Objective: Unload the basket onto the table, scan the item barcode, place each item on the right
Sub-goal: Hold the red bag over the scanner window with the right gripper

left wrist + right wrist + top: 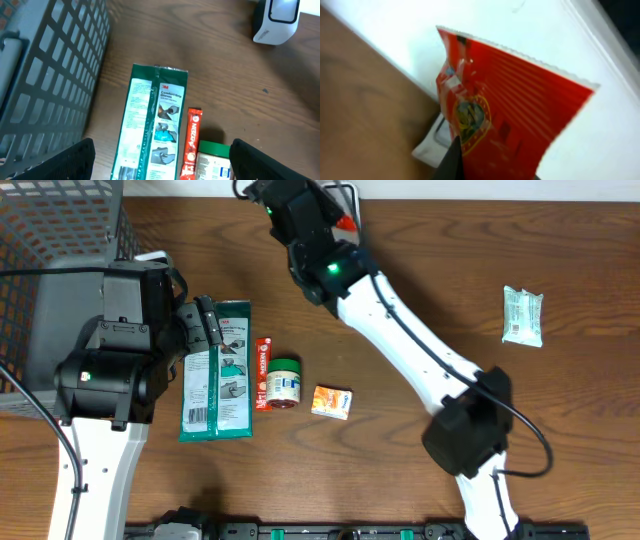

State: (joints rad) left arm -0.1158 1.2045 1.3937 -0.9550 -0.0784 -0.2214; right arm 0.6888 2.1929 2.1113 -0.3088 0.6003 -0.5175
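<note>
My right gripper (336, 232) is at the table's far edge, shut on a red packet (505, 95) with a crest printed on it. In the overhead view only a corner of this red packet (346, 223) shows. Just behind the packet, a white device with a dark window (433, 144) lies on the wood. From the left wrist, the white and black scanner (276, 20) stands at the top right. My left gripper (162, 162) hangs open over the green glove pack (152, 125) with nothing between its fingers. In the overhead view, this left gripper (205, 328) is at the pack's top left corner.
A red tube box (263, 373), a green-lidded jar (284, 380) and a small orange box (331, 402) lie in a row right of the green pack (220, 370). A white and green sachet (522, 315) lies far right. A grey plastic basket (50, 240) fills the left edge.
</note>
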